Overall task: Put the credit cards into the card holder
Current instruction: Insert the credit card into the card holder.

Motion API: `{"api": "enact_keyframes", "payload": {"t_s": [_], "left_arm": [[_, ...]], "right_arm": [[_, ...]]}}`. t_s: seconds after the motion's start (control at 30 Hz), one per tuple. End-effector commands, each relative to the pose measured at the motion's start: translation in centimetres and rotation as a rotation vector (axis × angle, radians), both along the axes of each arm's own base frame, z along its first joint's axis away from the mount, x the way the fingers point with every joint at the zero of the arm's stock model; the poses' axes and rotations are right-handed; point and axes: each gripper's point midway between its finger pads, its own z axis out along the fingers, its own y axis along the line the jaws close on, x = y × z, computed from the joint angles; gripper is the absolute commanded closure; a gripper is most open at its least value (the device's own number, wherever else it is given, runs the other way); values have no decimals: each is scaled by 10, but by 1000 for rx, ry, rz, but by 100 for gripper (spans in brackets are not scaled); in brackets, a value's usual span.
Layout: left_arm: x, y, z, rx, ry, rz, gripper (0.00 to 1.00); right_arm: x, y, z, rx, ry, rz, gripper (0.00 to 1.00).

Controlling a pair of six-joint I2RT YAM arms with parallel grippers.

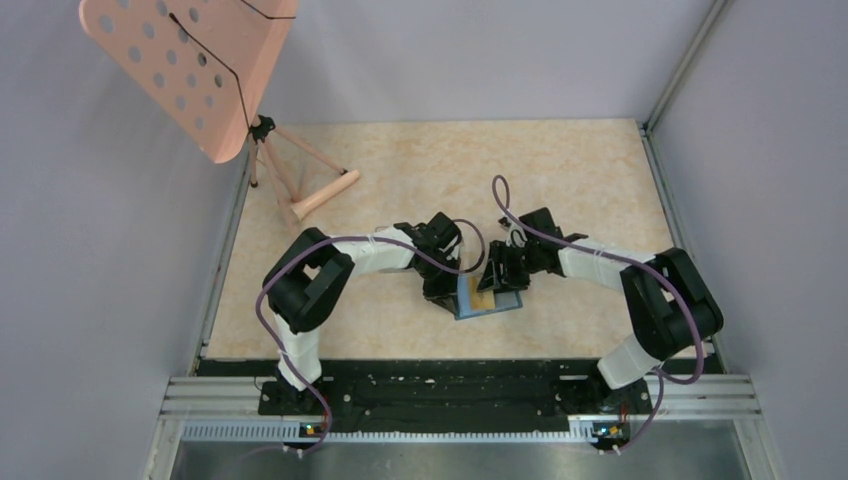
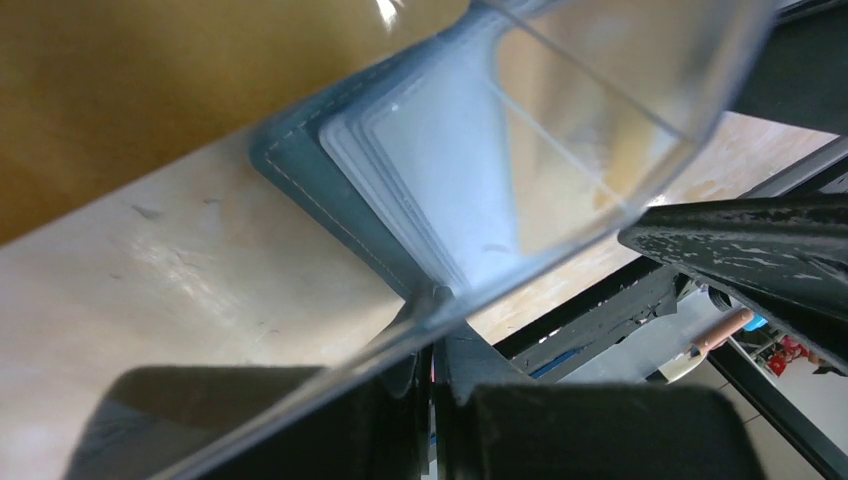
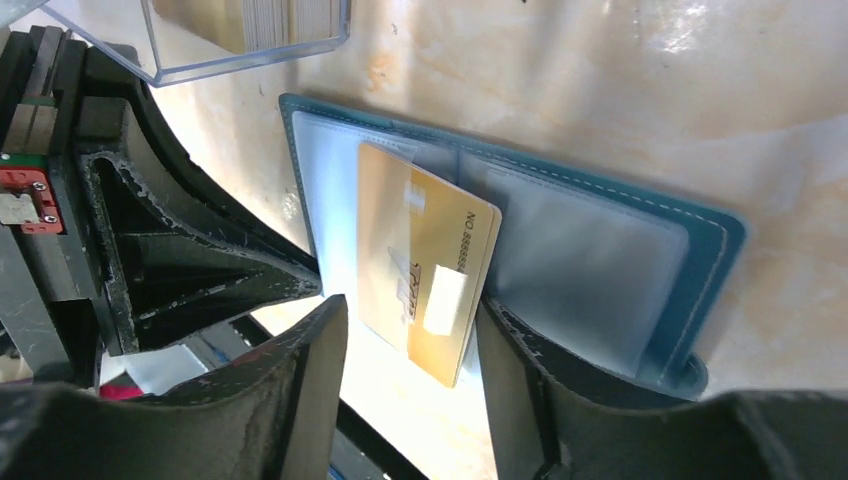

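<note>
The card holder [image 3: 590,240], a teal wallet, lies spread open on the table with its pale blue pockets facing up. An orange-yellow credit card [image 3: 428,260] stands partly inside the left half's pocket, its right end sticking out. My right gripper [image 3: 410,312] is open, one finger on each side of that card's free end and neither touching it. My left gripper [image 2: 435,300] is shut, its tips against the card holder's edge [image 2: 330,190]; I cannot tell whether it pinches it. From above, both grippers [image 1: 447,288] [image 1: 505,275] meet over the card holder [image 1: 468,300].
A clear plastic box [image 3: 200,40] sits just beyond the wallet with a stack of cards [image 3: 290,15] inside; it fills much of the left wrist view [image 2: 600,100]. A pink perforated stand on a tripod [image 1: 190,70] stands at the back left. Grey walls enclose the table.
</note>
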Motion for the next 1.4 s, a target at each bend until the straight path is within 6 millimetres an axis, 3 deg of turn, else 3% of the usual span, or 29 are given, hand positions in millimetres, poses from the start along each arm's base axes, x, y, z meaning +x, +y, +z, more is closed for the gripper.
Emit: {"api": "enact_keyframes", "payload": {"t_s": [0.0, 0.13, 0.3, 0.57, 0.9, 1.07, 1.27, 1.37], "left_arm": [[-2, 2, -16, 42, 4, -14, 100], [-3, 2, -17, 44, 9, -15, 100], [-1, 2, -16, 43, -1, -12, 100], [-1, 0, -17, 40, 6, -16, 100], [2, -2, -11, 31, -13, -20, 100], [9, -2, -3, 25, -60, -14, 90], [19, 2, 14, 29, -147, -3, 76], [25, 5, 29, 20, -215, 6, 67]], "right_arm": [[5, -21, -1, -145, -48, -17, 46], [6, -24, -1, -163, -58, -12, 39], [4, -12, -1, -91, -50, 21, 40], [-4, 16, -3, 58, 25, 74, 53], [-7, 32, 17, 174, 32, 103, 74], [-8, 34, 20, 194, 40, 106, 82], [-7, 13, 3, 40, 27, 65, 73], [-11, 1, -3, -22, 21, 51, 63]]}}
